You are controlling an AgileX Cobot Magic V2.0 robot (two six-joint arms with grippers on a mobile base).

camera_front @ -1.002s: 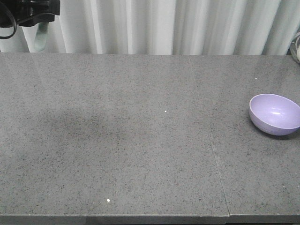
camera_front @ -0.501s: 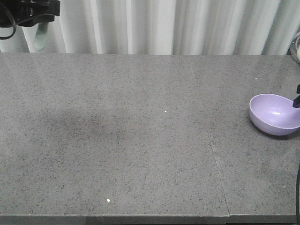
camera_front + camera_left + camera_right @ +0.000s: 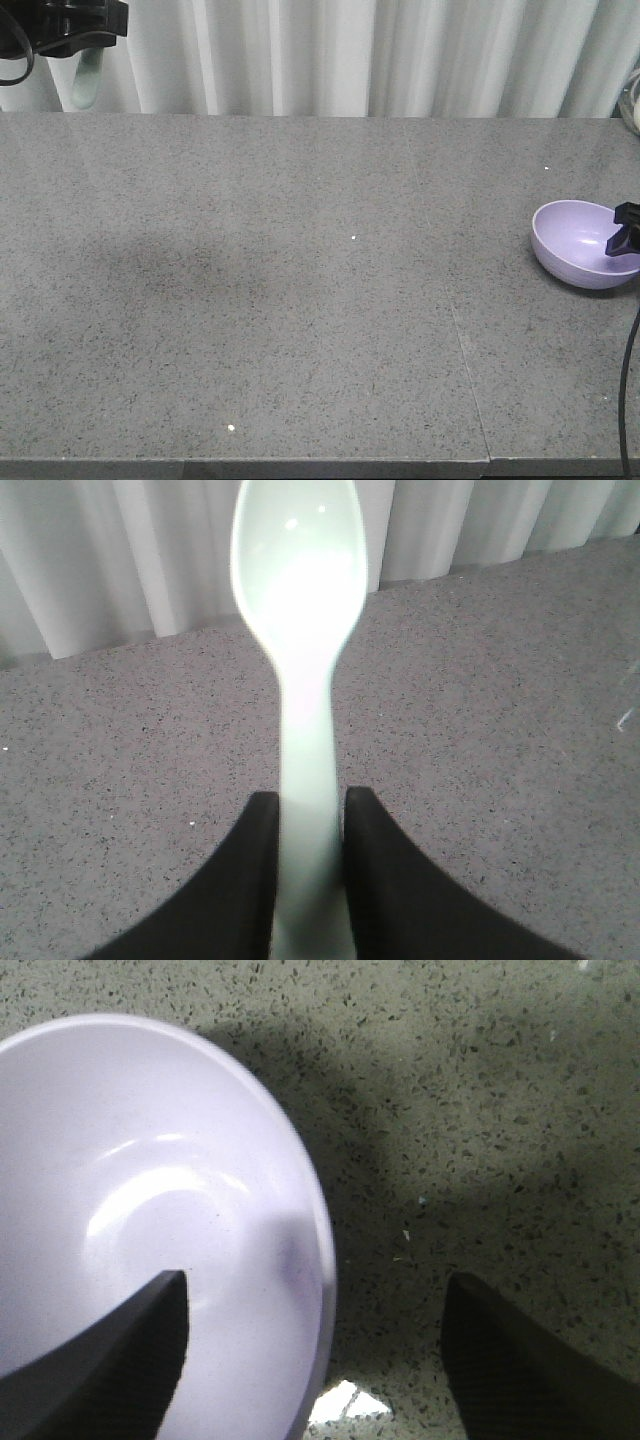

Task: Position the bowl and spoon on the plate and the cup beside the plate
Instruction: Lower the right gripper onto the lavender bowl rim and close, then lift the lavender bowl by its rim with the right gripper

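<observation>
The pale-lilac bowl (image 3: 578,240) stands upright on the grey stone table at the far right. My right gripper (image 3: 626,228) is open and straddles its right rim. In the right wrist view, one finger (image 3: 120,1350) is over the bowl's (image 3: 140,1180) inside and the other (image 3: 520,1360) is over the table outside; the right gripper (image 3: 315,1285) has nothing pinched. High at the back left, my left gripper (image 3: 70,25) is shut on the handle of the whitish spoon (image 3: 88,80). In the left wrist view the spoon (image 3: 300,630) sticks out past the left gripper (image 3: 310,810). Plate and cup are out of view.
A white pleated curtain (image 3: 350,55) hangs behind the table's back edge. A seam (image 3: 455,320) runs through the tabletop right of the middle. A black cable (image 3: 628,380) hangs at the right edge. Part of a pale object (image 3: 634,110) shows at the far right.
My right gripper has come in from the right edge and dropped to the bowl's right rim. The bowl has not moved. The left gripper with the spoon stayed put.
</observation>
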